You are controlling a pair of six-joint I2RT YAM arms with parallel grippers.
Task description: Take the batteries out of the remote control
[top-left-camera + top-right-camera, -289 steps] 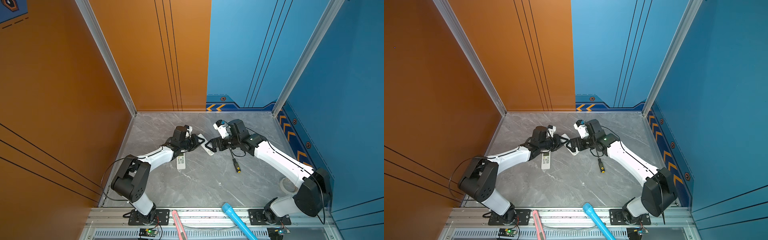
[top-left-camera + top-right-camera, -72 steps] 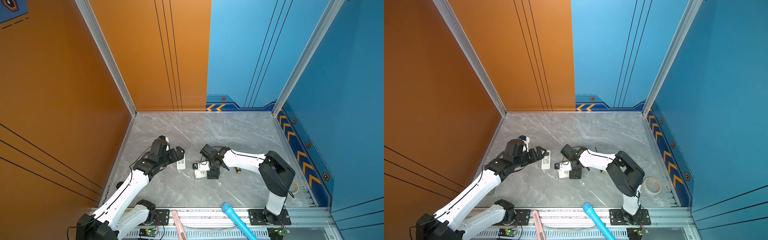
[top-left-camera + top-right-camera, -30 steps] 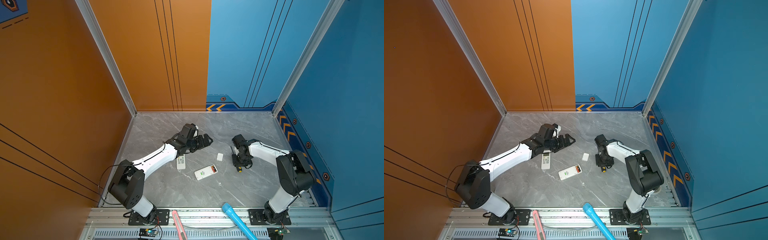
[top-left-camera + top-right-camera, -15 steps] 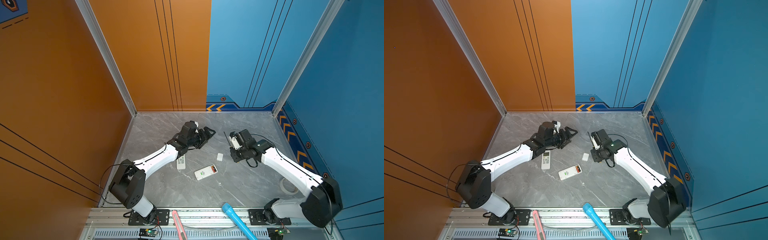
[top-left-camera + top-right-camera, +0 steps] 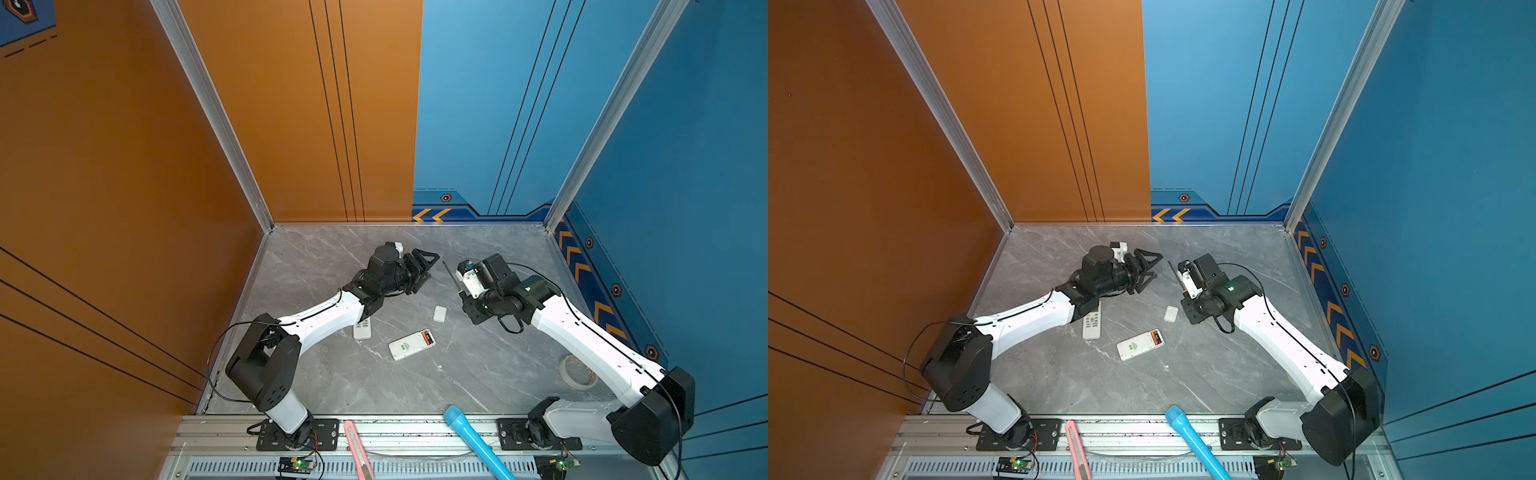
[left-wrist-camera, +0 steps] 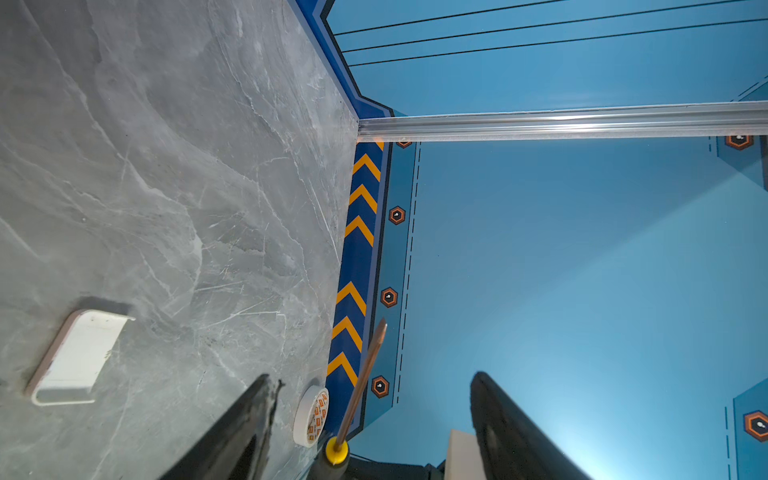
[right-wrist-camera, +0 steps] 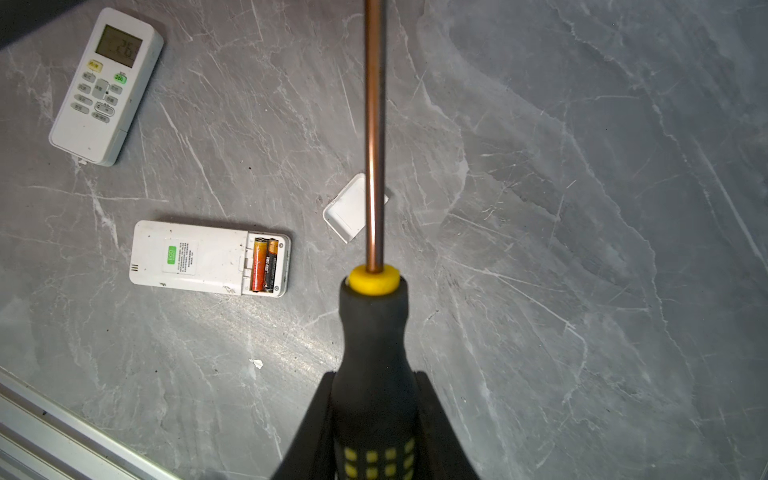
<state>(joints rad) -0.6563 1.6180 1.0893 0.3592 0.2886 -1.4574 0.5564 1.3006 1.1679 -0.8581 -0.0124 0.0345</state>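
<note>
Jaws of the right tool clamp the black-and-yellow handle of a screwdriver, its shaft pointing out over the tabletop. The left tool stands parted, seemingly holding nothing. A loose white cover lies flat on the tabletop. Near it a face-down remote has its compartment open, with two batteries side by side inside, one red-orange, one dark.

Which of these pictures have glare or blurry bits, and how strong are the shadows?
Right wrist view: a pale sheen on the grey surface near the open remote; the screwdriver handle looms large. Left wrist view: the fingers of the left gripper are soft-edged, and the blue wall shows a bright patch. Both top views: even light, only faint shadows.
</note>
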